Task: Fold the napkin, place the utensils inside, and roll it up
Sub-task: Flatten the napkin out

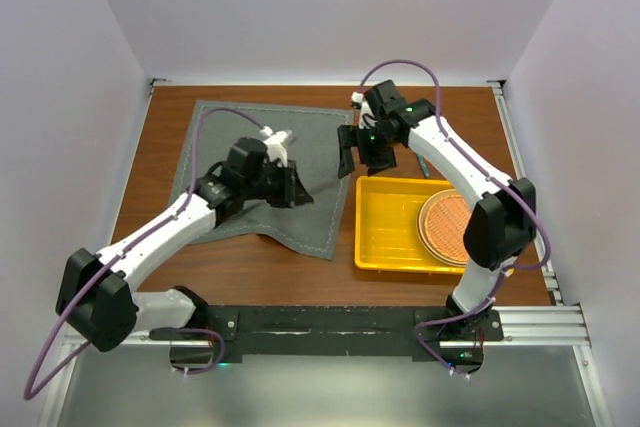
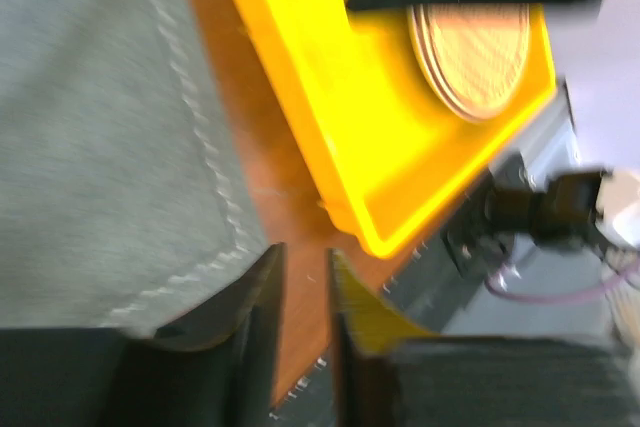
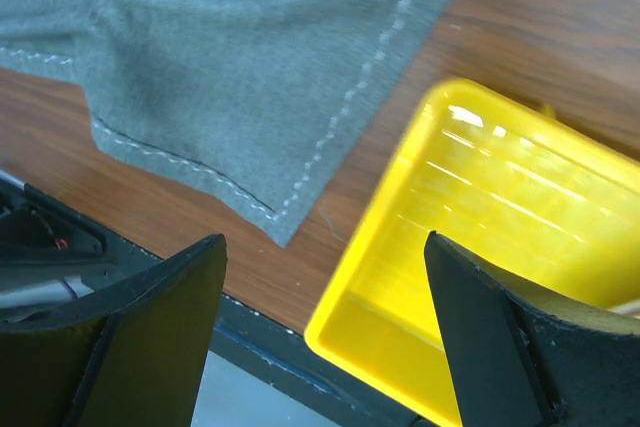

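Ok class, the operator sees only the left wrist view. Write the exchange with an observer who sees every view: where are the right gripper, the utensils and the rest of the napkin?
Observer: The right gripper hangs wide open above the napkin's near corner and the yellow tray.
Operator: And the utensils?
Observer: From above, one thin teal utensil shows on the table beyond the tray, beside the right arm.
Operator: The napkin?
Observer: It lies spread out, not yet folded, under the left gripper.
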Controlling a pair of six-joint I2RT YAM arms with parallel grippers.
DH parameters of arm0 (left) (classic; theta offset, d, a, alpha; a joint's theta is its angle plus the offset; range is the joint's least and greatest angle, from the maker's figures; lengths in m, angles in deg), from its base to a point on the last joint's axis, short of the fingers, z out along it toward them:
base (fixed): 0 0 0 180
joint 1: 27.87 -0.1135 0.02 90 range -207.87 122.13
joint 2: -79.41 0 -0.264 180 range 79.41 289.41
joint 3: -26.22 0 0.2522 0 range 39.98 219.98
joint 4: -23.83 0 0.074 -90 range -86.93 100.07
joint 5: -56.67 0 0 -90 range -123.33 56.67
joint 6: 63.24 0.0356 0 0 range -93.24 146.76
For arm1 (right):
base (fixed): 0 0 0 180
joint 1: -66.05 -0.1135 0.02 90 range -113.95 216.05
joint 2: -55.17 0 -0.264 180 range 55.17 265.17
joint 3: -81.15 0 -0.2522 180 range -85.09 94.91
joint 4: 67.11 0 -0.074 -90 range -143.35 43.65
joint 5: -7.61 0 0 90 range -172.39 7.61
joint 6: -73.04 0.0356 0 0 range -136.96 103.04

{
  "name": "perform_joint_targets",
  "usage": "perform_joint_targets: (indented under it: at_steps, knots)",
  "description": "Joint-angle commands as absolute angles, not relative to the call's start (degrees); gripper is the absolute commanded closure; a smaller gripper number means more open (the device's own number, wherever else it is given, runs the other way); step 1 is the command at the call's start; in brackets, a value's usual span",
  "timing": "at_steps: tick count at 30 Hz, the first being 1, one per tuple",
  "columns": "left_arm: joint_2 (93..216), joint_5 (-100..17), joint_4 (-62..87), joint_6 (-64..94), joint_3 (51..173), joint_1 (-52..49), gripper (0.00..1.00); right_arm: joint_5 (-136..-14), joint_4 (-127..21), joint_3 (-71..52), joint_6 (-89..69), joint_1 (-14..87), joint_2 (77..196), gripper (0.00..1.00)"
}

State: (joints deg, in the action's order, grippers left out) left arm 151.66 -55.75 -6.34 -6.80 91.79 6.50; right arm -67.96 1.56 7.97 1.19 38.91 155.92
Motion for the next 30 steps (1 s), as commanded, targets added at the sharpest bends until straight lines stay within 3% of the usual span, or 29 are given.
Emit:
perform_joint_targets:
  at_steps: [1,4,9,19,30]
  knots:
    - [151.0,-46.3,-10.9,-5.1,93.9,-3.2,0.84,-66.6,0.0,12.6,2.0,33.8,160.2,0.16]
    - [153.6,-40.5,-12.6,-2.6,95.3,-11.2,0.93,-66.0,-0.7,15.0,1.2,30.1,163.1,0.2]
    - [161.0,-35.3,-11.1,-0.7,97.3,-17.7,1.0,-67.3,-1.0,14.4,-2.9,25.8,166.3,0.36]
    - [176.0,-35.3,-6.9,-0.2,98.9,-27.5,1.0,-77.0,-3.0,8.7,-6.6,19.5,172.0,0.36]
    - [180.5,-35.5,-6.5,0.4,98.5,-34.4,1.0,-78.6,-5.6,6.5,-6.7,16.2,176.2,0.39]
